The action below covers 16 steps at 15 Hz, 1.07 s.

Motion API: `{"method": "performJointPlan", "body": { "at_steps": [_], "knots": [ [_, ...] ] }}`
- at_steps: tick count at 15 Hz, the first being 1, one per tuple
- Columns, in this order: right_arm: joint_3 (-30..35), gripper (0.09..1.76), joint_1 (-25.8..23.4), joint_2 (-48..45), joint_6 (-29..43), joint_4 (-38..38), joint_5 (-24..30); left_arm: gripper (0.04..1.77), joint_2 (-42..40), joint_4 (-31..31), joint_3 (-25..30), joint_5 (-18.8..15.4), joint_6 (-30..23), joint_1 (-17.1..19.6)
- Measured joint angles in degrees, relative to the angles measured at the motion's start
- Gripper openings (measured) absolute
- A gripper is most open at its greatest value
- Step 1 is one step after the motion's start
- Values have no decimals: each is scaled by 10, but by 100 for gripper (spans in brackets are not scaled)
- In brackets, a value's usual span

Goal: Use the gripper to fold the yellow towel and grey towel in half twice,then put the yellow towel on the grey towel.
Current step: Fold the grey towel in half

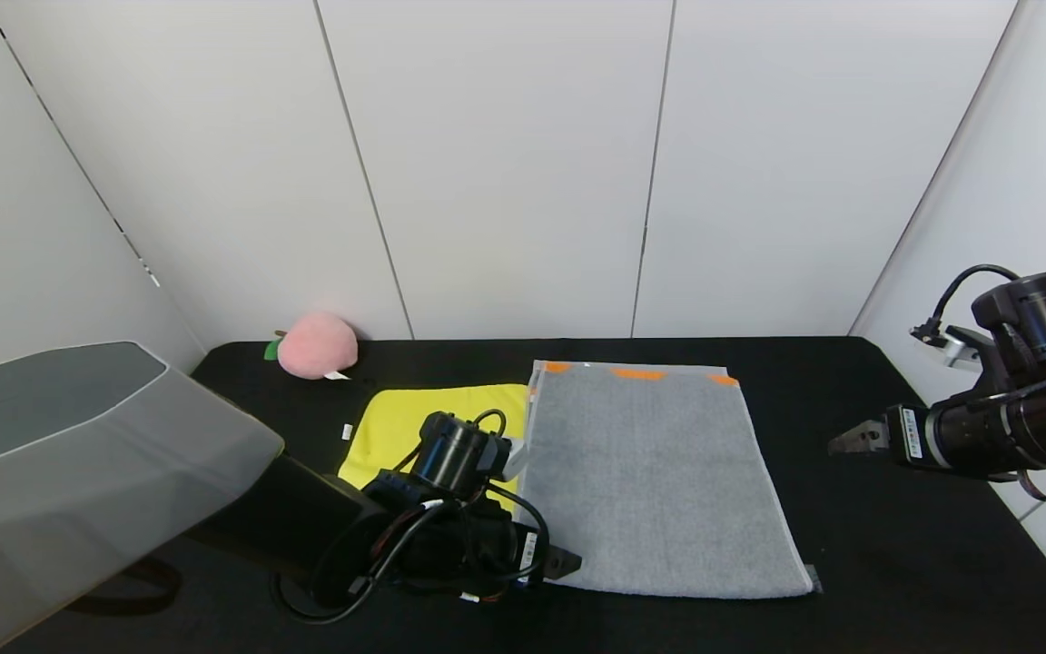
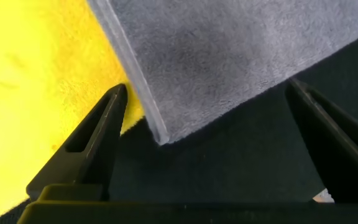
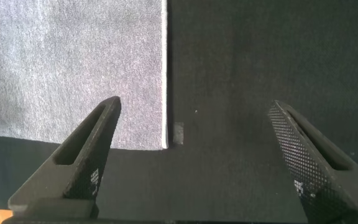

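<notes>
The grey towel (image 1: 659, 481) lies flat on the middle of the black table, with orange patches along its far end. Left of it lies the yellow towel (image 1: 414, 427), its right edge tucked under the grey towel's edge and its near part hidden by my left arm. My left gripper (image 1: 564, 565) is open just above the grey towel's near left corner. In the left wrist view that gripper (image 2: 205, 88) straddles this corner of the grey towel (image 2: 229, 56), with the yellow towel (image 2: 36, 81) beside it. My right gripper (image 1: 854, 439) hangs open right of the grey towel. In the right wrist view it (image 3: 194, 106) is over the near right corner of the grey towel (image 3: 73, 62).
A pink plush peach (image 1: 316, 345) sits at the table's far left by the wall. The grey shape at the left is part of my left arm. A small grey tag (image 3: 178, 132) lies beside the towel's near right corner. White walls enclose the table (image 1: 895, 563).
</notes>
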Motion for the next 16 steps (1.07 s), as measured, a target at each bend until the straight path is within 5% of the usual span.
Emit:
{"method": "performJointPlan", "body": {
  "at_steps": [16],
  "knots": [
    [2,171,1,2,0,0,-2,176,-5,-1,5,-46,-13,-10]
  ]
}}
